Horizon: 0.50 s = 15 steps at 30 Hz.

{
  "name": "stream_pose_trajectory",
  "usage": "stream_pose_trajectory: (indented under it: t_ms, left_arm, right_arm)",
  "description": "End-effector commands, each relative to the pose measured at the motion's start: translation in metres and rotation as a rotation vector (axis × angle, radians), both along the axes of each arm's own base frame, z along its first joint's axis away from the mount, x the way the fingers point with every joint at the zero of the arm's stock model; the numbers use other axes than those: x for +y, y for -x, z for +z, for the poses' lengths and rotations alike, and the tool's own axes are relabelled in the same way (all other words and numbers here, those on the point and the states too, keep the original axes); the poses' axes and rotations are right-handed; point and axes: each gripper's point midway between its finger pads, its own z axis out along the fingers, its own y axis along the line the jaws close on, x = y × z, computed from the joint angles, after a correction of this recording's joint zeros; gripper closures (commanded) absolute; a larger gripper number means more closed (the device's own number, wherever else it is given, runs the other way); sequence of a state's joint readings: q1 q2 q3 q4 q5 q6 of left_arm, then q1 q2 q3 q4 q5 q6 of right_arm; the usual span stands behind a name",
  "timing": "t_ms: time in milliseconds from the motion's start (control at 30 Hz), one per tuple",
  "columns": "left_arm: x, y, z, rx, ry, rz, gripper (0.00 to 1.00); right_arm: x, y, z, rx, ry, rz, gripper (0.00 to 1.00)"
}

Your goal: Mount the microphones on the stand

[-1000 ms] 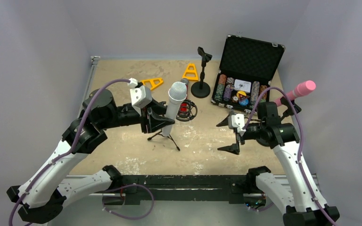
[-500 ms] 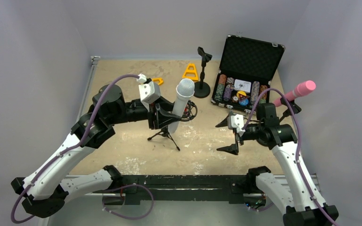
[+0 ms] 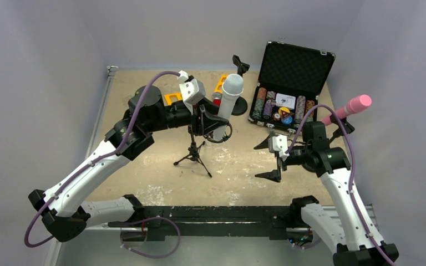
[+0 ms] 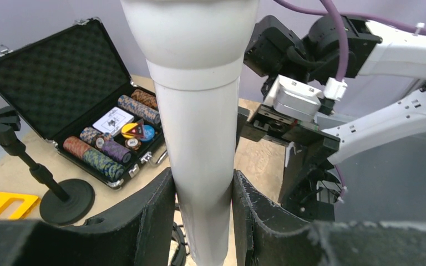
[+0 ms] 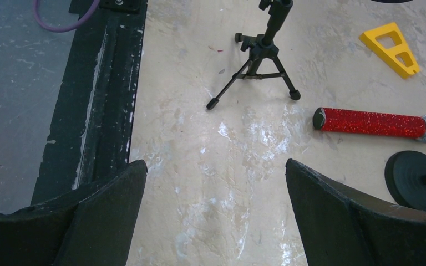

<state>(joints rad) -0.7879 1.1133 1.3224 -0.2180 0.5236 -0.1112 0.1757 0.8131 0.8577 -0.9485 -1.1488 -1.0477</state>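
My left gripper (image 3: pixel 212 123) is shut on the white microphone (image 3: pixel 226 105), fingers clamped on its handle (image 4: pixel 202 166), grey mesh head up and tilted right. It hangs above the table between the small tripod stand (image 3: pixel 193 153) and the round-base stand (image 3: pixel 237 103). The glittery red microphone (image 5: pixel 371 123) lies flat on the table beside that round base, mostly hidden in the top view. The pink microphone (image 3: pixel 349 107) sticks up at the far right behind my right arm. My right gripper (image 3: pixel 267 160) hovers open over bare table (image 5: pixel 216 210).
An open black case of poker chips (image 3: pixel 288 83) stands at the back right. Two yellow wedges (image 3: pixel 224 84) (image 3: pixel 173 98) lie at the back. A black ring (image 3: pixel 222 133) sits just below the white microphone's lower end. The table's black front rail (image 5: pixel 105 83) runs near my right gripper.
My left arm has carried the white microphone up and toward the back right, away from the tripod stand and nearer the round-base stand. The right arm has not moved.
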Motion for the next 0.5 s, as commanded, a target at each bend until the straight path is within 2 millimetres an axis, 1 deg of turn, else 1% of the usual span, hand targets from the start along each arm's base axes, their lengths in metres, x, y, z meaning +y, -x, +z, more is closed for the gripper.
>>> stream_pose_trajectory:
  t_ms: [0,67,167,233,467]
  left_arm:
    - [0.002,-0.008,0.067,-0.159,0.137,0.049,1.0]
    - [0.004,-0.017,0.075,-0.181,0.145,0.093,1.0]
    - [0.004,-0.031,0.071,-0.182,0.136,0.147,1.0]
    - [0.004,-0.038,0.064,-0.178,0.127,0.171,1.0]
    - [0.002,-0.056,0.023,-0.13,0.081,0.208,1.0]
  right_arm:
    - [0.004,0.003,0.008,-0.018,-0.04,0.023,0.01]
    - [0.004,0.003,0.007,-0.017,-0.039,0.023,0.01]
    - [0.004,0.004,0.007,-0.022,-0.04,0.024,0.01]
    - [0.004,0.005,0.007,-0.023,-0.042,0.025,0.01]
    - [0.003,0.006,0.006,-0.023,-0.041,0.025,0.01]
